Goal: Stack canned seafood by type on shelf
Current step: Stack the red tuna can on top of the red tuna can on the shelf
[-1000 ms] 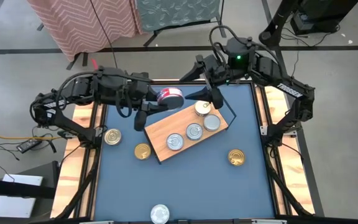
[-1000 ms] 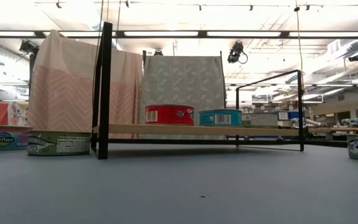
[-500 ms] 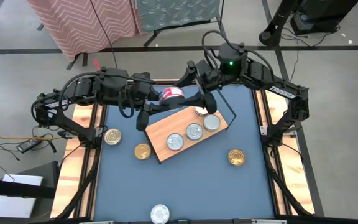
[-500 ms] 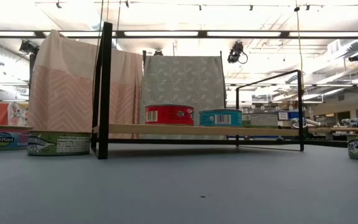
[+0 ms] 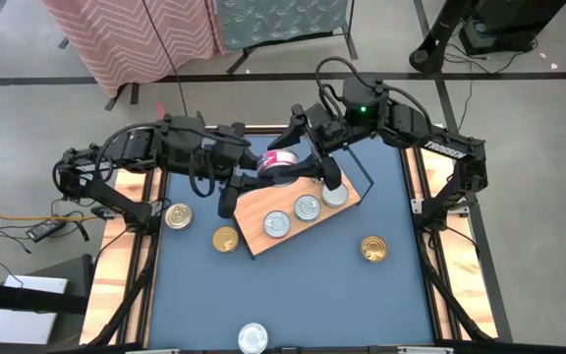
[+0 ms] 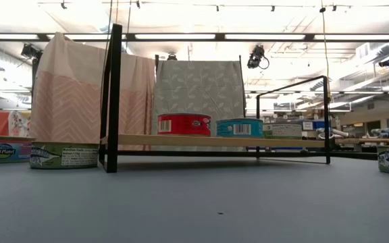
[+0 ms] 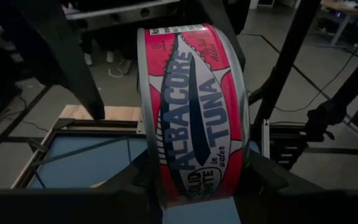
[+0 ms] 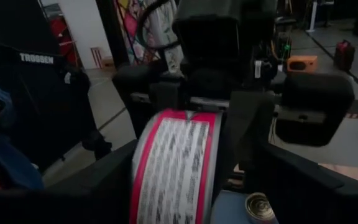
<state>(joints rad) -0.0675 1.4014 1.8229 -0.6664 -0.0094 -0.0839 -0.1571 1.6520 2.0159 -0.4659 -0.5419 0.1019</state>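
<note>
Two grippers meet above the far end of the shelf [image 5: 298, 211], over its back edge. The left gripper [image 5: 263, 169] is clamped on a pink-labelled tuna tin [image 5: 279, 162], held on edge with the label facing the wrist camera; in the left wrist view the tin [image 7: 194, 115] sits between that arm's two dark fingers, pressed on its flat faces. The right gripper [image 5: 308, 162] stands with its fingers apart on either side of the same tin [image 8: 176, 165], not yet pressing on it as far as the views show. Three silver-lidded tins [image 5: 306, 207] lie in a row on the shelf board; two gold-lidded tins [image 5: 177, 215] lie on the blue table [image 5: 303, 295] beside the shelf's near end, another gold one [image 5: 372, 249] to the right, and a silver one [image 5: 253, 337] at the front edge. Judgement: the tin is rigid and fairly dense for its size, with smooth metal faces and a glossy label that may slip. A receiving hold is best taken across the rolled rims, square and centred, before the giving fingers let go.
</note>
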